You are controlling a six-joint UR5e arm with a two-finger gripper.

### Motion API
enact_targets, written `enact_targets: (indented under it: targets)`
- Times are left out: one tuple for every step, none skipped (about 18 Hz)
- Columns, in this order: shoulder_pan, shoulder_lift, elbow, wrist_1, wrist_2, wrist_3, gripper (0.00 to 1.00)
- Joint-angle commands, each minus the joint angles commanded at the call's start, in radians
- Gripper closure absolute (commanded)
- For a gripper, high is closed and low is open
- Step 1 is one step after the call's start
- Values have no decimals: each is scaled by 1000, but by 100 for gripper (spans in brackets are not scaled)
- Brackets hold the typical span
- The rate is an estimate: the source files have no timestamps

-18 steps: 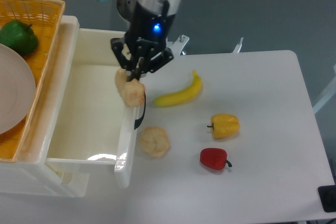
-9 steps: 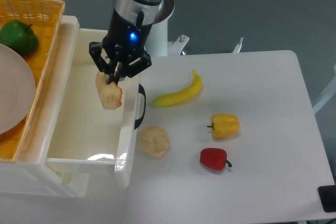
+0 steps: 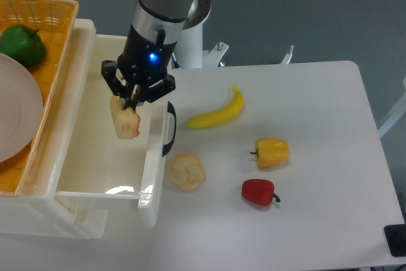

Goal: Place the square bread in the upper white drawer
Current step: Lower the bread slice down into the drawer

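The gripper (image 3: 130,101) hangs over the open upper white drawer (image 3: 95,157), its fingers closed narrowly on the top of the square bread (image 3: 125,122). The bread dangles below the fingers, tilted, in the air above the drawer's interior and just left of the drawer's front panel. Whether it touches the drawer floor cannot be told from this view; it looks clear of it. The black handle (image 3: 170,129) on the front panel sits just right of the bread, close beside the gripper's body.

To the left, an orange woven basket (image 3: 51,61) stands against the drawer's far wall, holding a green pepper (image 3: 21,45) and a white plate (image 3: 16,115). The basket's rim lies near the gripper but apart from it.

On the white counter (image 3: 317,157) to the right of the drawer lie the other items, all well clear of the arm. A lumpy beige bun (image 3: 186,171) rests just beside the front panel, below the handle. A banana (image 3: 217,112) lies further back, its near tip close to the handle. A yellow pepper (image 3: 272,152) and a red pepper (image 3: 259,191) sit near each other towards the middle of the counter.
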Motion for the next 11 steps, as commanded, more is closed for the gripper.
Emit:
enact_targets:
  targets:
    - [-5, -3, 0, 0, 0, 0, 79]
    - [-6, -8, 0, 0, 2, 0, 77]
    - [-8, -8, 0, 0, 2, 0, 76]
    - [-9, -9, -5, 2, 3, 0, 72]
    - [-12, -11, -8, 3, 3, 0, 72]
    - [-21, -14, -6, 3, 5, 0, 72]
    - [-23, -18, -6, 3, 5, 0, 72]
    - [-28, -21, -6, 3, 5, 0, 72]
    - [-28, -25, -8, 3, 6, 0, 72]
    - [-28, -29, -8, 3, 6, 0, 72]
    - [-29, -32, -8, 3, 6, 2, 72]
